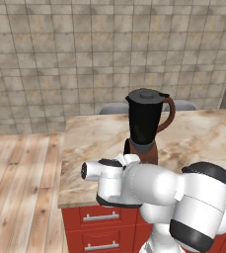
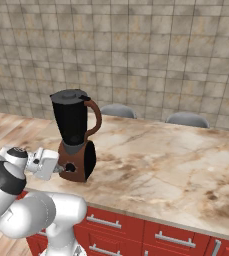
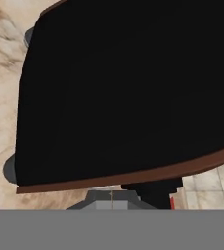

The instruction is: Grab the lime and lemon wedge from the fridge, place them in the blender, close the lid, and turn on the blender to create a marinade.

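Nearest, white arm's two-finger gripper (image 2: 61,169), fingers pressed together, tips right at the round dark knob (image 2: 70,167) on the brown base; actual contact hard to tell. Just beyond, brown-based blender (image 2: 76,135) with tall black jug and curved brown handle, upright near the front edge of the beige marble counter (image 2: 161,170), dark grey round lid (image 1: 146,95) seated on the jug. Farther back, tiled wall (image 1: 85,54).

Marble counter (image 2: 176,165); red drawers (image 1: 99,227) below; two grey stools (image 2: 186,119) behind; tiled wall (image 1: 85,49).
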Motion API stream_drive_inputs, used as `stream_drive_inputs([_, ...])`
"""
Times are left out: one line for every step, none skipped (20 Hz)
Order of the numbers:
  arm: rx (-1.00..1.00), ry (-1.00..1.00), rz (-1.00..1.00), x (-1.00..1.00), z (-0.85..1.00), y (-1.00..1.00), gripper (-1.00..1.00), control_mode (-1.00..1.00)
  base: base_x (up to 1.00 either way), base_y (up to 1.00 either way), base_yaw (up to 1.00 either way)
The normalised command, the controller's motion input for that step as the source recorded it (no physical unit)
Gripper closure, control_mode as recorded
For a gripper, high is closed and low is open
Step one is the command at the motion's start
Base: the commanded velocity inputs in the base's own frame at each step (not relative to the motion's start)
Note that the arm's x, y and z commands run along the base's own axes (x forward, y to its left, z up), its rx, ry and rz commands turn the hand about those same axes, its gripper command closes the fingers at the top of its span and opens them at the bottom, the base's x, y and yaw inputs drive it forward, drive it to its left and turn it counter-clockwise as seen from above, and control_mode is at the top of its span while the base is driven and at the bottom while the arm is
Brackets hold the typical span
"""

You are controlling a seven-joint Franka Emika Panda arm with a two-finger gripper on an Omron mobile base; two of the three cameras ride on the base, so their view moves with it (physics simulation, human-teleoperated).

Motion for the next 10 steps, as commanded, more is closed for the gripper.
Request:
stream_drive_inputs([0.00,0.00,0.00,0.00,0.00,0.00,1.00,-1.00,0.00,0.00,0.00])
stream_drive_inputs([0.00,0.00,0.00,0.00,0.00,0.00,1.00,-1.00,0.00,0.00,0.00])
stream_drive_inputs([0.00,0.00,0.00,0.00,0.00,0.00,1.00,-1.00,0.00,0.00,0.00])
stream_drive_inputs([0.00,0.00,0.00,0.00,0.00,0.00,1.00,-1.00,0.00,0.00,0.00])
stream_drive_inputs([0.00,0.00,0.00,0.00,0.00,0.00,1.00,-1.00,0.00,0.00,0.00])
stream_drive_inputs([0.00,0.00,0.00,0.00,0.00,0.00,1.00,-1.00,0.00,0.00,0.00])
stream_drive_inputs([0.00,0.00,0.00,0.00,0.00,0.00,1.00,-1.00,0.00,0.00,0.00])
stream_drive_inputs([0.00,0.00,0.00,0.00,0.00,0.00,1.00,-1.00,0.00,0.00,0.00])
stream_drive_inputs([0.00,0.00,0.00,0.00,0.00,0.00,1.00,-1.00,0.00,0.00,0.00])
stream_drive_inputs([0.00,0.00,0.00,0.00,0.00,0.00,1.00,-1.00,0.00,0.00,0.00])
